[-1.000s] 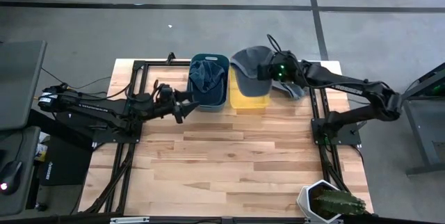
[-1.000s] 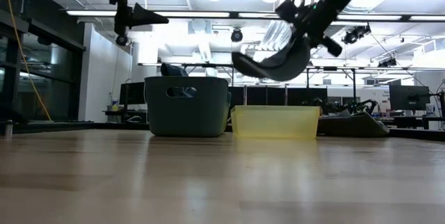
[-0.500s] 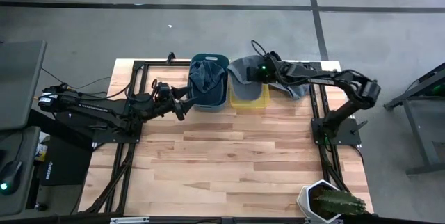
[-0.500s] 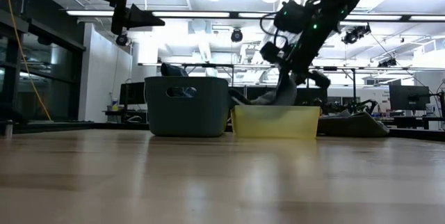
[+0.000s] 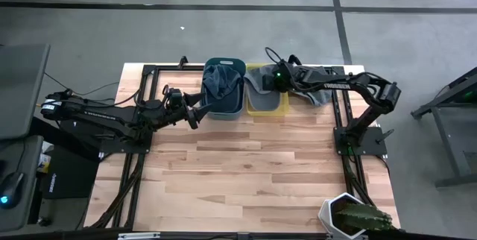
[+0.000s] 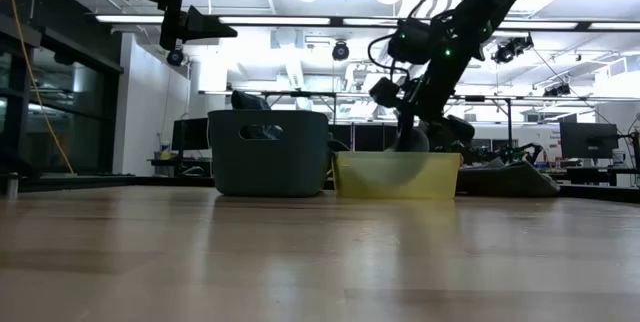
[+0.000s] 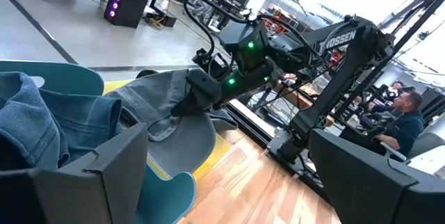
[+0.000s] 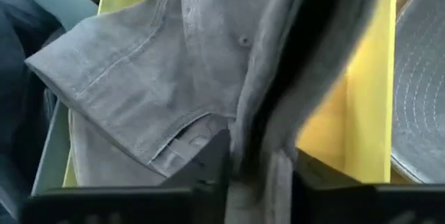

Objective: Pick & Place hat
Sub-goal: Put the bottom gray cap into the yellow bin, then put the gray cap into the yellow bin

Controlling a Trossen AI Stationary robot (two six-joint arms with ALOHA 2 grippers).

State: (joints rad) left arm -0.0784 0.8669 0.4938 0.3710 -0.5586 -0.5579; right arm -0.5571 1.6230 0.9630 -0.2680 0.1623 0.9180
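Note:
A grey denim hat (image 5: 260, 93) lies in the yellow bin (image 5: 282, 110) near the table's far edge; the right wrist view shows its crown (image 8: 160, 78) spread over the bin's yellow wall (image 8: 348, 113). My right gripper (image 5: 273, 80) hangs over that bin, beginning to let go of the hat. In the low view it dips to the bin's rim (image 6: 405, 134). My left gripper (image 5: 195, 113) waits open beside the teal bin (image 5: 223, 112), which holds a blue denim hat (image 5: 222, 80). My right gripper still has a fold of the grey hat's cloth (image 8: 263, 123) between its two fingers (image 8: 208, 165), coming from above and slanting down into the yellow bin. The rest of the hat lies slack in the bin below the fingers.
Another grey hat (image 5: 320, 95) lies on the table to the right of the yellow bin; its stitched brim (image 8: 424, 78) shows in the right wrist view. The teal bin (image 6: 268, 152) stands against the yellow bin's left side. A potted plant (image 5: 354, 218) sits at the near right corner.
My right gripper has moved down and toward the table's left, carrying the grey hat. The hat hung clear above the yellow bin a second ago and now lies inside it. The gripper has begun to let go of it.

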